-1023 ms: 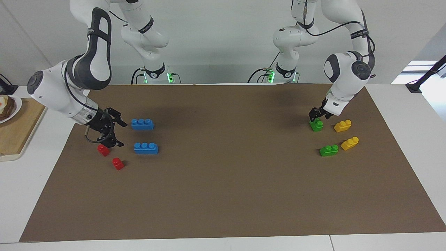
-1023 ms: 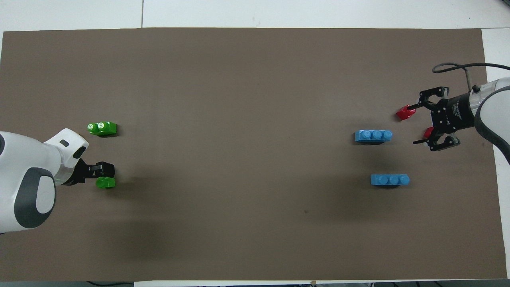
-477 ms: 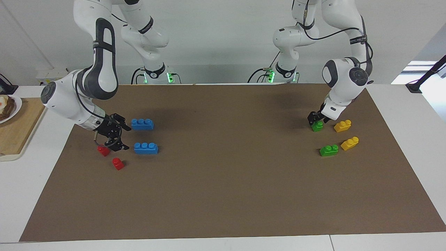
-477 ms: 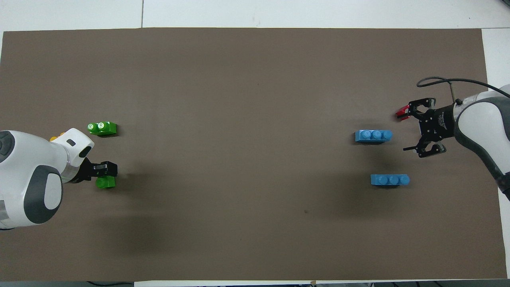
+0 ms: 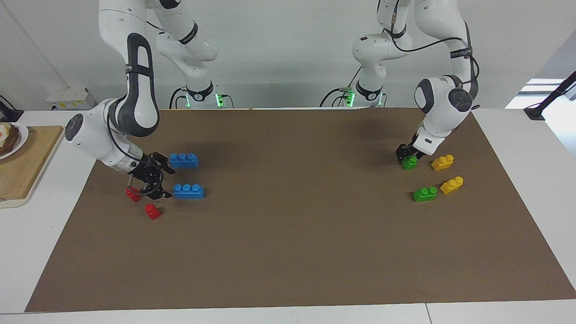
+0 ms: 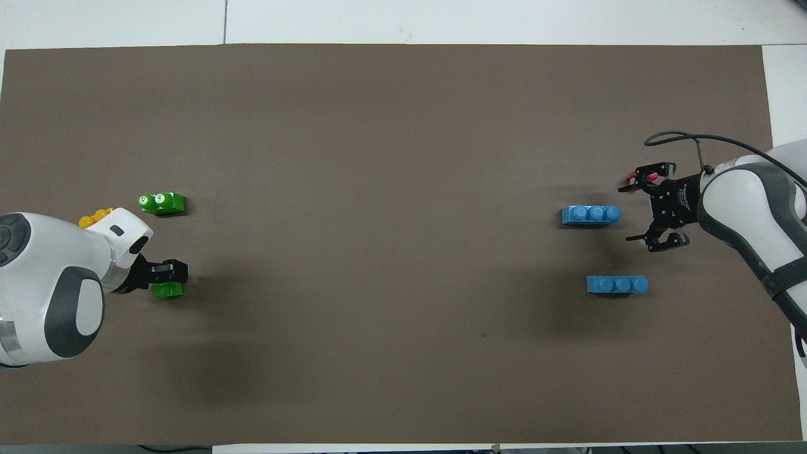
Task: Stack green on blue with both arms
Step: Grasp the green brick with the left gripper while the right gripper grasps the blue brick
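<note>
Two blue bricks lie on the brown mat near the right arm's end: one nearer to the robots (image 5: 184, 160) (image 6: 616, 284), one farther (image 5: 188, 191) (image 6: 591, 215). My right gripper (image 5: 168, 182) (image 6: 629, 214) is open and empty, just beside the blue bricks, its jaws facing them. Two green bricks are near the left arm's end. My left gripper (image 5: 407, 155) (image 6: 171, 272) is down on top of the nearer green brick (image 5: 410, 163) (image 6: 167, 290), which stands on the mat and is partly hidden by it. The other green brick (image 5: 425, 194) (image 6: 162, 203) lies free, farther from the robots.
Two yellow bricks (image 5: 442, 162) (image 5: 452, 184) lie beside the green ones; one shows in the overhead view (image 6: 94, 218). Two red bricks (image 5: 132, 195) (image 5: 152, 211) lie by the right gripper. A wooden board (image 5: 22, 166) with a plate of food (image 5: 9, 137) sits off the mat.
My right gripper has moved from the red bricks toward the blue bricks, still open. My left gripper has come down onto the nearer green brick. No brick has moved.
</note>
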